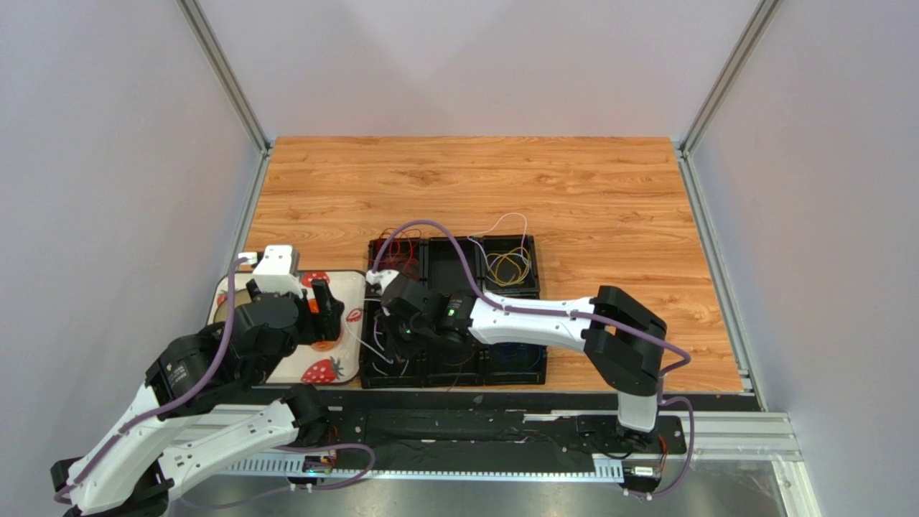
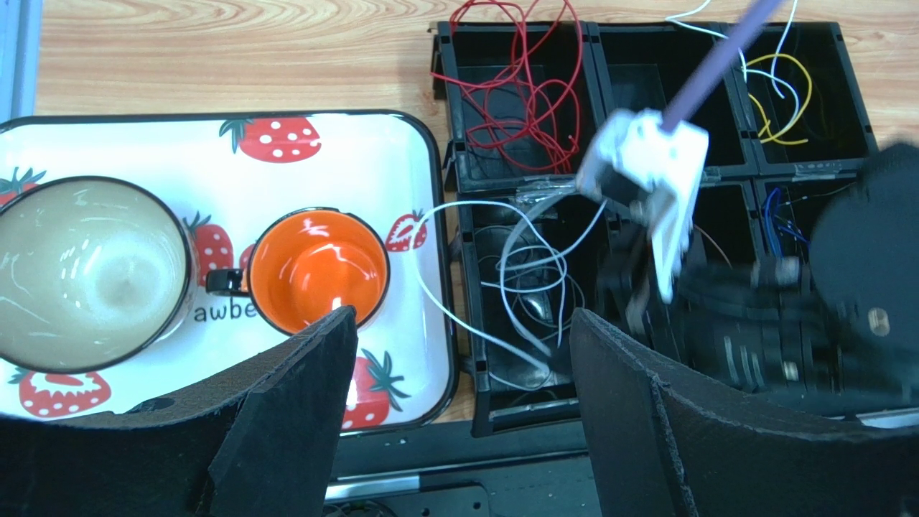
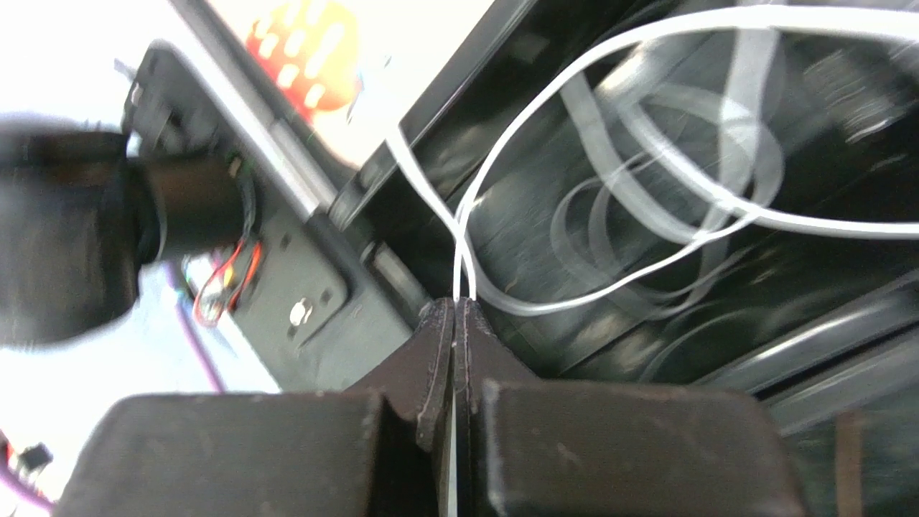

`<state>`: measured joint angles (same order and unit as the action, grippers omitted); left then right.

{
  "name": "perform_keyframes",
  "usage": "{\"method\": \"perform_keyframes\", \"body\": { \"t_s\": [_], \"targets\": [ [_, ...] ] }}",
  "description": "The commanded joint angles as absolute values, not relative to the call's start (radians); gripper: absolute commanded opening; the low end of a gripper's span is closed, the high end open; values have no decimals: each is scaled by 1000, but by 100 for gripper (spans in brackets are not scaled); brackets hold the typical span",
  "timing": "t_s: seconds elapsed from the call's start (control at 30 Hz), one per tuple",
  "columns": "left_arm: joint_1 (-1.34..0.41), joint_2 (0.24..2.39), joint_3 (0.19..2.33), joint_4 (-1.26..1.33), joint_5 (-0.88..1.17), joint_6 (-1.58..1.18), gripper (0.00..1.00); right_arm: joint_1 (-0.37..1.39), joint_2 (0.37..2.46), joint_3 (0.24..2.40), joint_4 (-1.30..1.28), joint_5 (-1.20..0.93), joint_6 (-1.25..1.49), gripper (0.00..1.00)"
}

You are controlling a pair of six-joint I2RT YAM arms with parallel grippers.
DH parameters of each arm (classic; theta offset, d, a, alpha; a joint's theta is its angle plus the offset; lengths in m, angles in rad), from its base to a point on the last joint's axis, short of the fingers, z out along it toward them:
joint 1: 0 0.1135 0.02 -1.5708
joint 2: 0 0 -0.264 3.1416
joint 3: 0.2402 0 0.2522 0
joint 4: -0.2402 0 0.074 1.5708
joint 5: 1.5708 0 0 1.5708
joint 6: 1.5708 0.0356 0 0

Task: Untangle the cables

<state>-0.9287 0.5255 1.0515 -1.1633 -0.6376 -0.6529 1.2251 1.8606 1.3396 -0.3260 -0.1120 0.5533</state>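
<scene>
My right pincer is clamped shut on a white cable, whose loops lie just ahead of its tips in a compartment of the black crate. My left pincer gapes wide and empty above the edge of the strawberry tray, red cables farther ahead

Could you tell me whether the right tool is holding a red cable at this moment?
No, the right wrist view shows the right tool shut on a thin white cable, not a red one.

white cables beside strawberry tray
</scene>
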Motion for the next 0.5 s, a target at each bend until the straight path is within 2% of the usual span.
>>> {"method": "perform_keyframes", "body": {
  "t_s": [0.0, 0.17, 0.47],
  "targets": [
    [-925, 532, 1046, -1161, -653, -664, 80, 1195, 1922, 1474, -385, -25, 483, 0],
    [-925, 538, 1046, -1161, -657, -666, 81, 1183, 1974, 1531, -431, 0, 448, 0],
    [-925, 541, 1046, -1160, -657, -664, 80, 1184, 1936, 1365, -402, 0, 479, 0]
  ]
}}
